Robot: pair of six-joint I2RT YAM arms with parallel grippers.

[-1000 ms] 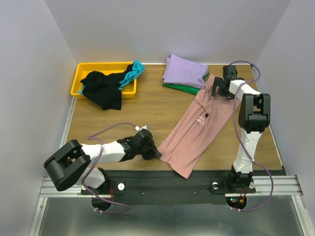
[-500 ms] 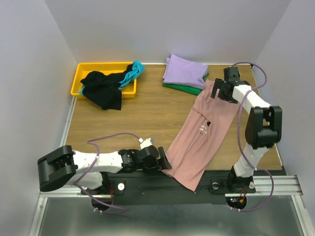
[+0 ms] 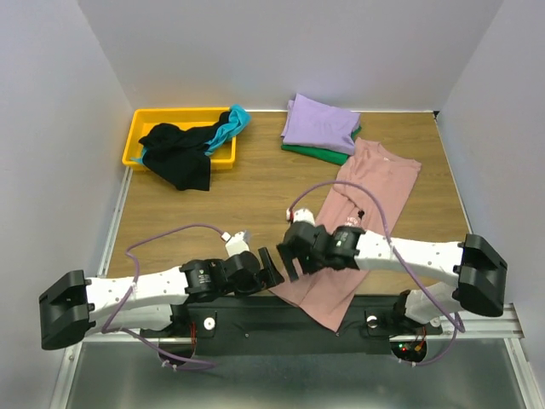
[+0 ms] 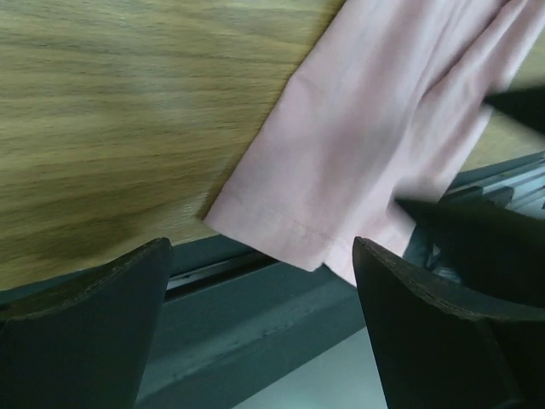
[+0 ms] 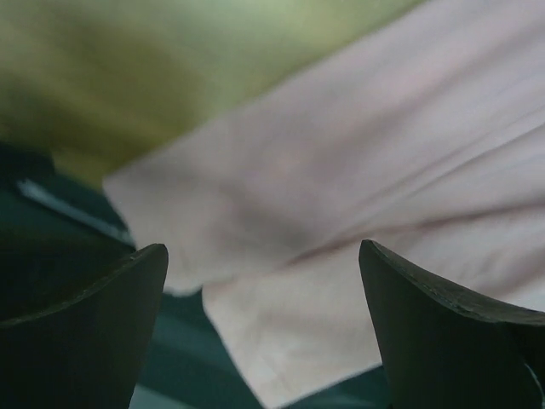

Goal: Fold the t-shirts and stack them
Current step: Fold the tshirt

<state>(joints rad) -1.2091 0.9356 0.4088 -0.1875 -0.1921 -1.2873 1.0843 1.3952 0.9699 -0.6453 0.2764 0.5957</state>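
The dusty-pink t-shirt (image 3: 368, 189) lies folded lengthwise in a long diagonal strip, and its lower end hangs over the table's near edge. My left gripper (image 3: 272, 267) is open just left of that lower end; in the left wrist view the shirt's hem corner (image 4: 281, 230) lies ahead of the open left gripper (image 4: 260, 341), untouched. My right gripper (image 3: 290, 248) hovers open over the same end, and the pink cloth (image 5: 341, 196) fills the right wrist view beyond the gripper (image 5: 264, 341). A folded lavender t-shirt (image 3: 320, 123) rests on a folded green one (image 3: 312, 152) at the back.
A yellow bin (image 3: 174, 112) stands at the back left, with a black t-shirt (image 3: 180, 155) spilling over its front and a teal one (image 3: 232, 124) at its right end. The two grippers are close together at the near edge, above the black rail (image 4: 255, 341).
My left gripper has opened, let go of the pink shirt's lower corner and drawn back toward the near edge. The right arm swung from the shirt's far end down to its near end.
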